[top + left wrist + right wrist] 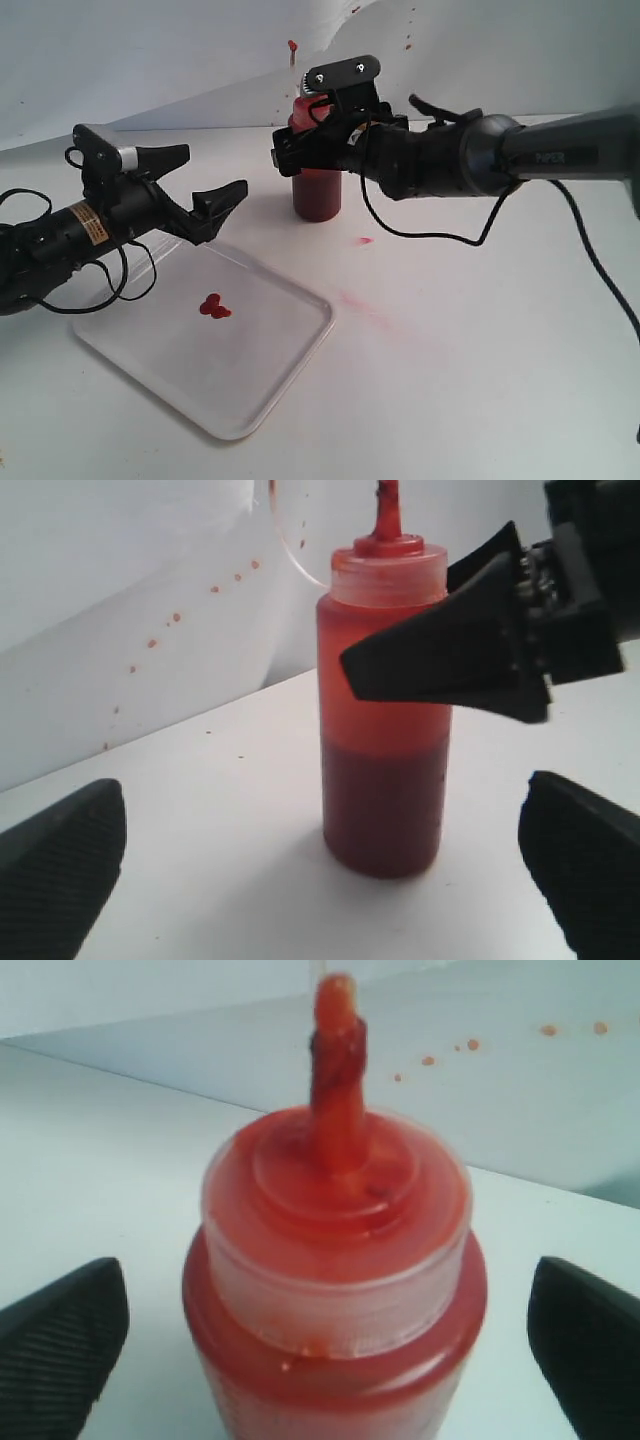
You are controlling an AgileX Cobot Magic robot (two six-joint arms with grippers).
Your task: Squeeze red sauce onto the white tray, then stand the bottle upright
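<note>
Plainly, translucent cylindrical bottle (385, 710) (pointed nozzle (338, 1080)), glossy red sauce (213, 308), white tray (270, 370).

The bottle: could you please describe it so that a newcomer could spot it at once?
On the white table, look past the far edge of the white tray. The bottle stands upright there, a small clear cylinder about half full of dark red sauce. Unlike the tray, it is tall and has a pointed red nozzle.

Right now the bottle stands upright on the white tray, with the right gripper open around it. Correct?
Wrong place: the exterior view shows the bottle standing upright on the table, beyond the white tray. The right gripper is open around it, as stated.
</note>
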